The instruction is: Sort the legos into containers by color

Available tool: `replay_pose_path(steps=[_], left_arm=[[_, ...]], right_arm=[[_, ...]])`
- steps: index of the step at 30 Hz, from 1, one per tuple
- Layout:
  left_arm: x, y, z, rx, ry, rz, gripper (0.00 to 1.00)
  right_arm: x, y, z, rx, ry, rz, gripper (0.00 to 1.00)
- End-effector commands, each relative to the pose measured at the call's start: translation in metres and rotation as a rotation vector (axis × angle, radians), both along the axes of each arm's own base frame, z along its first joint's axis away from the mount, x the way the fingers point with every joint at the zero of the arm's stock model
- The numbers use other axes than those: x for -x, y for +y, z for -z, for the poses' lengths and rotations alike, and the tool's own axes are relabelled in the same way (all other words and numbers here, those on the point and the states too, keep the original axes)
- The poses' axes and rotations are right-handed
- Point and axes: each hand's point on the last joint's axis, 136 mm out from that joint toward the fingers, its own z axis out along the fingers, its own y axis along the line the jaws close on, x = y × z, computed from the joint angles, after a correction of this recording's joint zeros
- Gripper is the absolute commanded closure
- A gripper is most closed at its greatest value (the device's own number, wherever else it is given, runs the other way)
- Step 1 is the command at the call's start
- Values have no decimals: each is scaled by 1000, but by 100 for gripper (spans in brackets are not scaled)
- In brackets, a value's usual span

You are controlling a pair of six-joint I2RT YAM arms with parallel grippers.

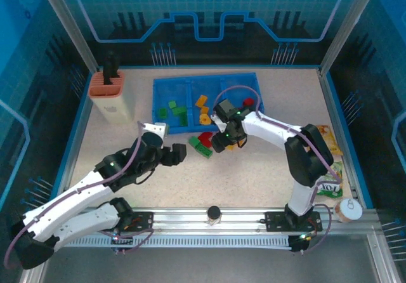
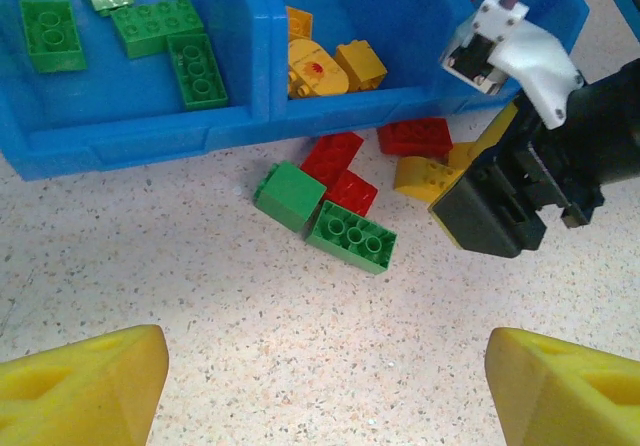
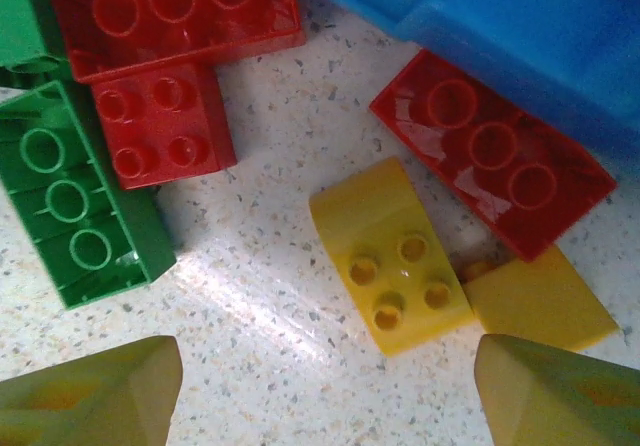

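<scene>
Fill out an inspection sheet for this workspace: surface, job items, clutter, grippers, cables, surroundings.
Surface: speckled tabletop, nothing spilled seen.
Job's things: blue tray holds green bricks in the left compartment, yellow bricks in the middle, a red brick on the right; loose bricks in red, green and yellow lie in front of it.
Clutter: orange-and-cream tool holder far left; snack packets at the right edge.
Grippers: left gripper open, short of the loose bricks; right gripper open beside a yellow brick.
Cables: purple cable along each arm, looped at the right wrist.
Surroundings: blue panelled enclosure; aluminium rail at the near edge.
</scene>
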Motion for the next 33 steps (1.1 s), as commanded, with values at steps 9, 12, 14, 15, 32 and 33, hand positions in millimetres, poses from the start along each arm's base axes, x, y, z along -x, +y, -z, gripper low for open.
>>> replay_pose_path(steps=[9,12,14,15,32,33], left_arm=[[11,16,16,-38,22,-29,17],[11,19,16,-44,17,-37,18],[11,20,15,-47,12,-39,18],[11,20,15,-49,9,-40,18],[11,20,16,-46,10,-38,20],[11,20,17,-48,12,-38,20]], right_arm=[[-4,7,26,119,13,-28,25],[5,9,31,132,22,-35,25],[11,14,30,126,24,-45,26],[15,17,28,115,25,-49,27],[-3,10,33,154,-52,7,27],[-2,10,38,157,-37,8,29]])
